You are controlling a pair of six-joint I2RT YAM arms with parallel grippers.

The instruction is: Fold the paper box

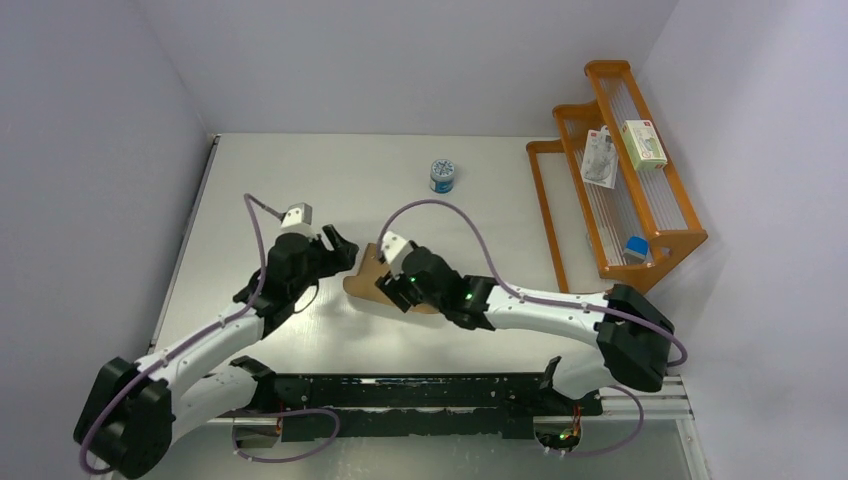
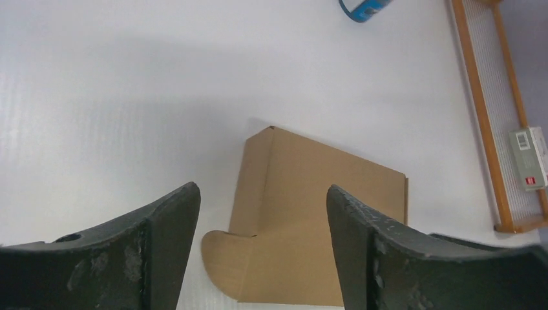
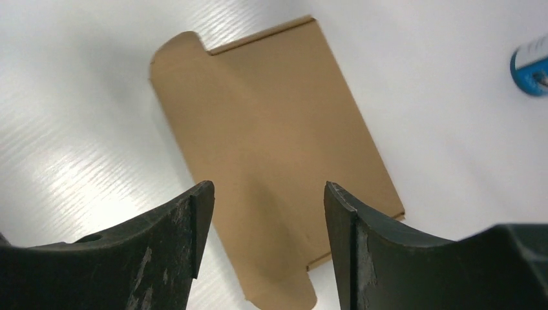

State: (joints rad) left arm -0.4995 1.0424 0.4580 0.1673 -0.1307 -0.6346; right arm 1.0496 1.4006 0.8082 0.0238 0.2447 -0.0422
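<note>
The paper box (image 1: 361,273) stands partly folded on the white table, plain brown cardboard with a rounded tab at each end. My left gripper (image 1: 341,249) hovers at its left end, open and holding nothing. In the left wrist view the paper box (image 2: 316,219) shows between and beyond the spread fingers of the left gripper (image 2: 263,194). My right gripper (image 1: 392,288) hangs over the box's right part and hides it from above. The right wrist view has the paper box (image 3: 271,129) below the right gripper (image 3: 266,190), which is open and not touching it.
A blue-and-white round tin (image 1: 443,176) stands further back on the table. An orange wooden rack (image 1: 620,180) at the right holds white printed packages (image 1: 643,143) and a small blue item (image 1: 634,247). Grey walls close in the left, back and right.
</note>
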